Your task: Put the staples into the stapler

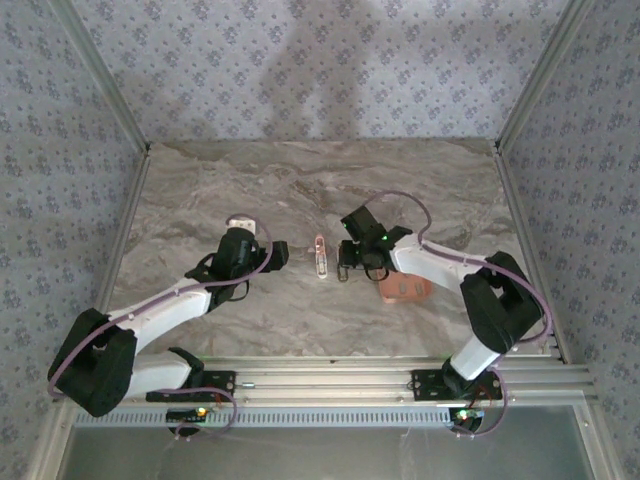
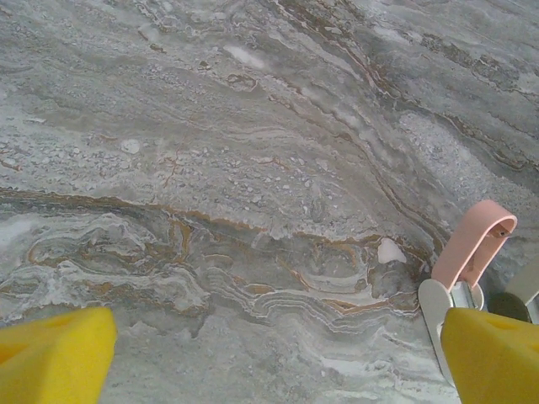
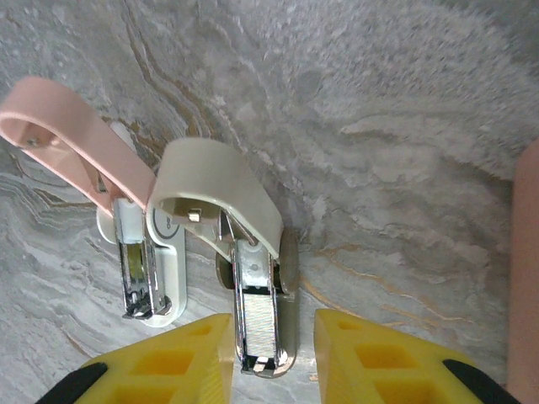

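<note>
pink stapler [image 3: 67, 139] upper left on desk [image 3: 404, 126], beige stapler [image 3: 210, 189] between right fingers [image 3: 387, 362], grip unclear, left fingers [image 2: 50, 358] wide apart

Pink stapler [image 3: 67, 139] matt plastic w/ shiny metal; table [image 3: 404, 126] marble-look, smooth

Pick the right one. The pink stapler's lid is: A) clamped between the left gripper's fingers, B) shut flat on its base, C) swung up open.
C: in the right wrist view, the pink stapler has its lid tilted up off the white base, which leaves the metal channel bare.
</note>
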You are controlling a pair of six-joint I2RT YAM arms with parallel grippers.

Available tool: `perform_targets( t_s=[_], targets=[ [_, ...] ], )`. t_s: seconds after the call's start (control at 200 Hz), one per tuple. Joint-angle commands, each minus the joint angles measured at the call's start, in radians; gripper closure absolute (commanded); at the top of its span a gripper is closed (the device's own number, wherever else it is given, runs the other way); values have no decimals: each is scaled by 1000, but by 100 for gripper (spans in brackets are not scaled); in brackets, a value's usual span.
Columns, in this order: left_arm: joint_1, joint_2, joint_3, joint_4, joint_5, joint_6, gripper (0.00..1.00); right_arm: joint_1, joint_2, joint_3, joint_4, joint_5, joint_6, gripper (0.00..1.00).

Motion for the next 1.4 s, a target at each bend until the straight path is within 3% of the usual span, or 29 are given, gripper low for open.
perform_targets(
  t_s=[0.0, 0.57, 1.399],
  targets=[
    [5, -8, 4, 12, 12, 16, 1, -10, 35, -3, 11, -57, 11, 70],
    [4, -4, 5, 7, 14, 13, 1, -22, 105, -5, 11, -58, 20, 79],
    [3, -42, -16, 25, 57, 3, 2, -2, 90, -36, 25, -8, 51, 80]
  ],
)
